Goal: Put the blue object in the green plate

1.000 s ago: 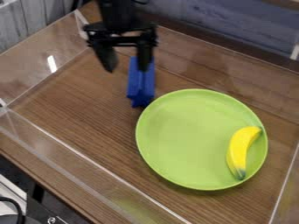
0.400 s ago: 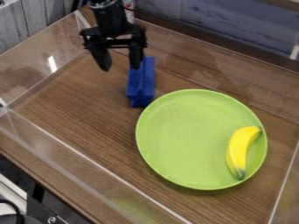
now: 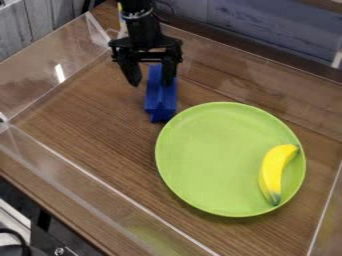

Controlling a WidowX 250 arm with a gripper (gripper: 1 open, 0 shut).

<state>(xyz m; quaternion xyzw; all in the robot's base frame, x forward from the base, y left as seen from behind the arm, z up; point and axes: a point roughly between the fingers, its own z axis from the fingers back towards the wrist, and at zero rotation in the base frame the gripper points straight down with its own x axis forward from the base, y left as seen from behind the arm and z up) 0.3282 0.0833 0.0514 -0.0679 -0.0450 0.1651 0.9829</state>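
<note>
The tool [image 3: 150,77] has its two fingers spread with nothing pinched between them. In the one camera view, it has moved sideways toward the plate's side of the table [image 3: 83,112] over the last second. A second ago it was blurred with motion and hung further to the left of the picture, with most of the block in plain sight beside it; a moment later it was sharper but still off to that side. Now one finger reaches over the upper part of the blue block [image 3: 160,102], while the other hangs just beyond its left edge.

The block itself has not shifted. It lies on the wood just beside the green plate [image 3: 230,160], close to the plate's upper left rim and outside it. The banana [image 3: 277,172] rests in the plate, toward the right, where it was.

For the task, this looks like the lining-up step before a grasp: the block is yet to be picked up. The tool probably needs a little more travel the same way, so that the fingers straddle the block, and then a descent. If it went down too soon, a finger could land on top of the block or nudge it toward the rim. Whether that finger touches the block, I cannot tell.
</note>
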